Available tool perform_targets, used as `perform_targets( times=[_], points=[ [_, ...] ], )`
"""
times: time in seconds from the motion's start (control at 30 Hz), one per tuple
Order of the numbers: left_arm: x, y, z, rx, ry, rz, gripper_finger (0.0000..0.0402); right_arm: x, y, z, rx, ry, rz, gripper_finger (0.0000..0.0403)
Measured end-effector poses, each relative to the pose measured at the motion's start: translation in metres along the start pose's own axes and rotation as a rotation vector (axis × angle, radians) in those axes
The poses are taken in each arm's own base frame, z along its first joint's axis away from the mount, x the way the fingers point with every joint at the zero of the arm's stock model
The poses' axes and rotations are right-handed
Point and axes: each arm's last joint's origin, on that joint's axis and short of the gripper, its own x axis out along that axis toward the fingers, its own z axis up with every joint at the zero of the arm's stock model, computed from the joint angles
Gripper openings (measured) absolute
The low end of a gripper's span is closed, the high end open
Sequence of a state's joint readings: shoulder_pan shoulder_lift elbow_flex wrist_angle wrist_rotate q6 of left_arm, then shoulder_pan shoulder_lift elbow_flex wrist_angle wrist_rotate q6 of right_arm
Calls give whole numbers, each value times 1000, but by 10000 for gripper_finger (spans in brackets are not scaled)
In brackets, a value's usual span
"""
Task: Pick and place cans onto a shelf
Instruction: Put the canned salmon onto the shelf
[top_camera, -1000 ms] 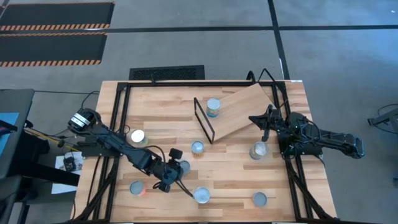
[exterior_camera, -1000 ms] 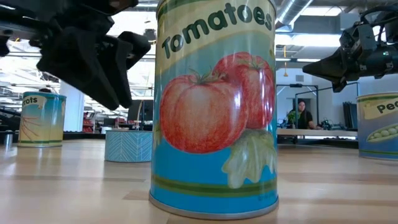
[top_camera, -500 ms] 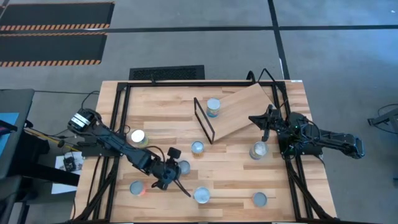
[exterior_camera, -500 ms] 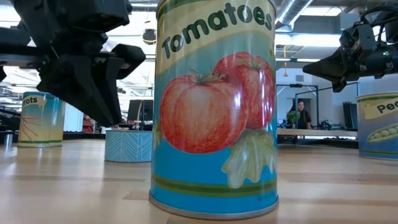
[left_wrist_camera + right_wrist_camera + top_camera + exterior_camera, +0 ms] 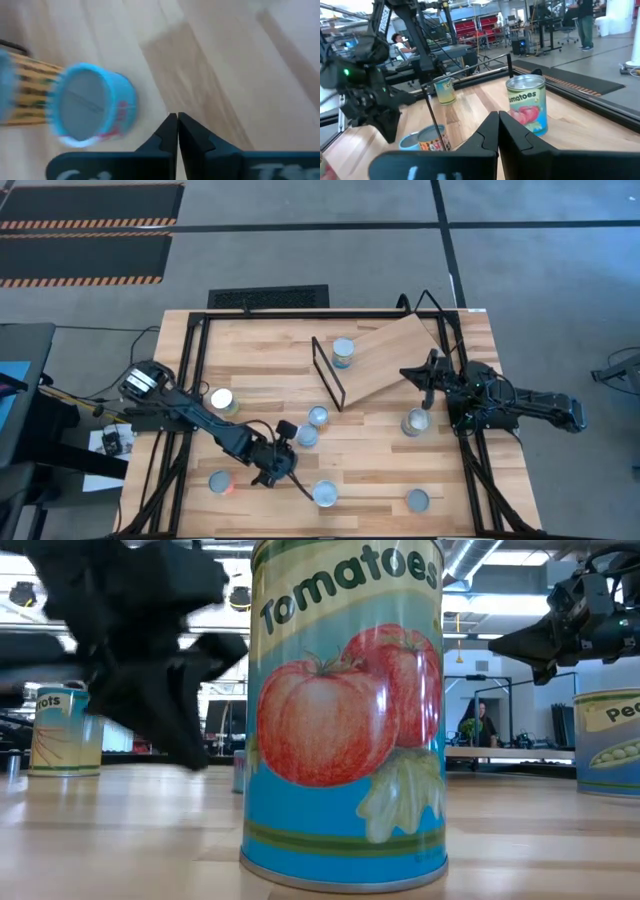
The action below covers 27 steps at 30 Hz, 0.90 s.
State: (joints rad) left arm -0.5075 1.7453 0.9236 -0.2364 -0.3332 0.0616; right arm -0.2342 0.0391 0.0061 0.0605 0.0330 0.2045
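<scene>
Left gripper [image 5: 283, 452] blurred — jaws pressed together, like the right gripper's [image 5: 428, 367].

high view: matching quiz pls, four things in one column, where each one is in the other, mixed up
1 shelf
2 left hand
3 right hand
4 tomatoes can

a right in front of the low camera
b next to a blue can
c carries one can
d by the shelf's edge, on the table's right side

Pairs: 1-c, 2-b, 3-d, 4-a
</scene>
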Motion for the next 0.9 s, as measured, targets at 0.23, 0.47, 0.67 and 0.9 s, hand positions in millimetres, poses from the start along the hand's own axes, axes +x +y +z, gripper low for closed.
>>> perform_targets(
  times=[0.23,0.47,0.67,0.9],
  points=[
    [-17,11,12,-101,-68,102,18,0,1,0,-2,-3,7,24],
    [-9,22,10,-59,-42,117,87,0,1,1,-1,-6,7,24],
    [6,33,8,-16,-27,114,120,0,1,1,-1,-6,8,24],
    [19,36,3,-4,8,74,80,0,1,0,-1,-4,15,24]
  ],
)
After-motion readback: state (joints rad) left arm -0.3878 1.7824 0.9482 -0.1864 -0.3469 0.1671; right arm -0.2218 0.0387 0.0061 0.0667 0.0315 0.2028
